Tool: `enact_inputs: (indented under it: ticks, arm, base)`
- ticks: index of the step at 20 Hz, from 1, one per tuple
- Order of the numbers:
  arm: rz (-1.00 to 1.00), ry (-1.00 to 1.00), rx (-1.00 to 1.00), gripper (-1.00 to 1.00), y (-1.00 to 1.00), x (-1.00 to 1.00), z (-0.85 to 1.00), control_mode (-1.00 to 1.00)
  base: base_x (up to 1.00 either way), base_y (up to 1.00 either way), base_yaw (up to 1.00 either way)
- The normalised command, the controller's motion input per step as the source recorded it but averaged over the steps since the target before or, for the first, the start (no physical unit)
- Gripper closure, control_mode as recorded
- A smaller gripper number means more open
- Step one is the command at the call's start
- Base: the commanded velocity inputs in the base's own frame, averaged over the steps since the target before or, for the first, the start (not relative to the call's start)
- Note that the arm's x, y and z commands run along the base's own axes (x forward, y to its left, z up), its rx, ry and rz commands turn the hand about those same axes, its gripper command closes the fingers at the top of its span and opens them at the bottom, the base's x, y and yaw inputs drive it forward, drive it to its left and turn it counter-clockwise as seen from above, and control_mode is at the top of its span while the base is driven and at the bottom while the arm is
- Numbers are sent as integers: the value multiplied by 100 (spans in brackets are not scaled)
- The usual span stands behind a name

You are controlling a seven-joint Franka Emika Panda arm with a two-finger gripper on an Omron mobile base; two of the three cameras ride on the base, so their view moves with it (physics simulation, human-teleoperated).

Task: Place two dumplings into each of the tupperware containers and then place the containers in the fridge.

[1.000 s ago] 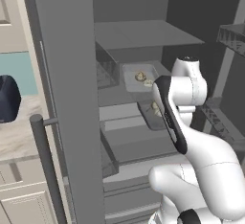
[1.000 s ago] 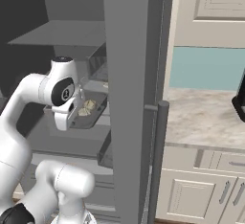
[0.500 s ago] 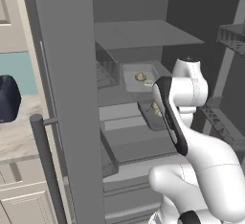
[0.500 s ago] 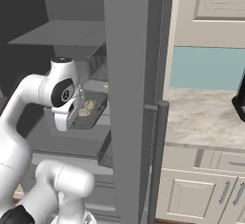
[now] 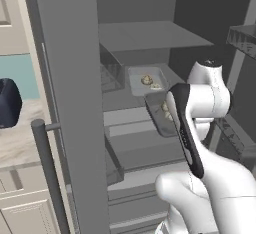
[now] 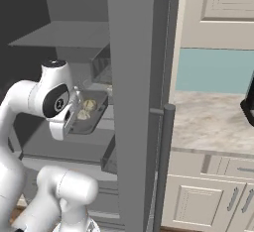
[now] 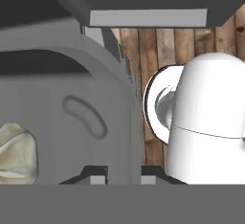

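Claw [image 7: 122, 177] grips container [image 7: 67, 117] rim; second container [image 5: 145, 80] shelved.

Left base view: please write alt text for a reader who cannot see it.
The white arm's end effector holds a tupperware container with dumplings inside the open fridge, just in front of a second container with dumplings that sits on a shelf. The fridge door with its bar handle stands open at left.
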Motion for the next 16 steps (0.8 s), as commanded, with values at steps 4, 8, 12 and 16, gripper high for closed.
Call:
enact_inputs:
  ticks: [4,8,12,16]
  arm:
    - [0,-39,1,100,0,-31,46,-100]
    - [0,-44,8,100,0,3,56,-100]
    - [0,-28,4,100,0,0,68,-100]
    - [0,-33,0,100,0,0,55,-100]
  base:
    - [0,0,0]
    - [0,0,0]
    - [0,0,0]
    - [0,0,0]
